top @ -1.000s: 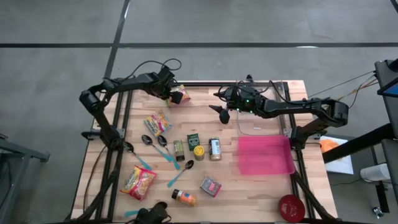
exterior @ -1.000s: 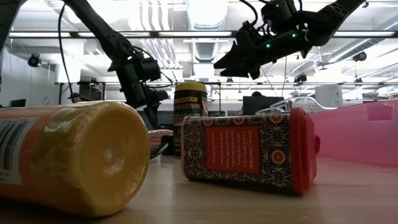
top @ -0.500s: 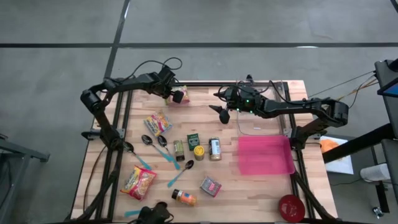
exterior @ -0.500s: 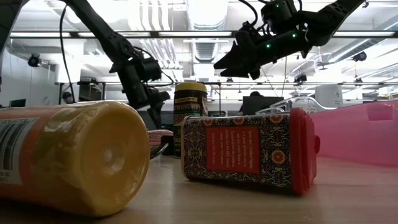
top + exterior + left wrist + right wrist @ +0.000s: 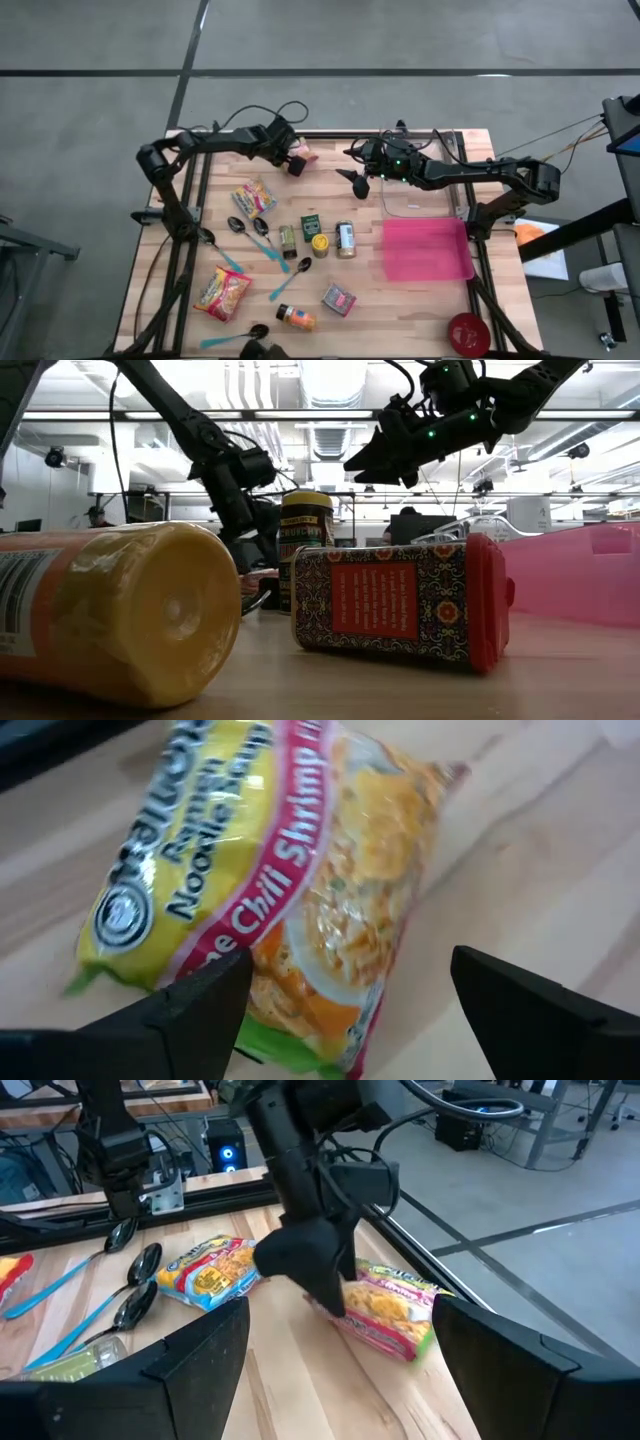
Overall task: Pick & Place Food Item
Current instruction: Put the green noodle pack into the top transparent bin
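The left gripper is hovering with fingers spread wide over the ramen noodle packet, which is lying flat at the table's far edge. The right gripper is hanging open and empty above mid-table.

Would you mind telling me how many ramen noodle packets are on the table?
3: one at the far edge under the left end effector, one just behind the spoons, one near the front-left corner. None seems hidden.

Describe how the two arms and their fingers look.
Both arms are dark, slim and jointed, with loose black cables looping along them. The left gripper ends in two black, wedge-shaped fingers. The right gripper has matching dark fingers, and small green lights glow on its wrist housing.
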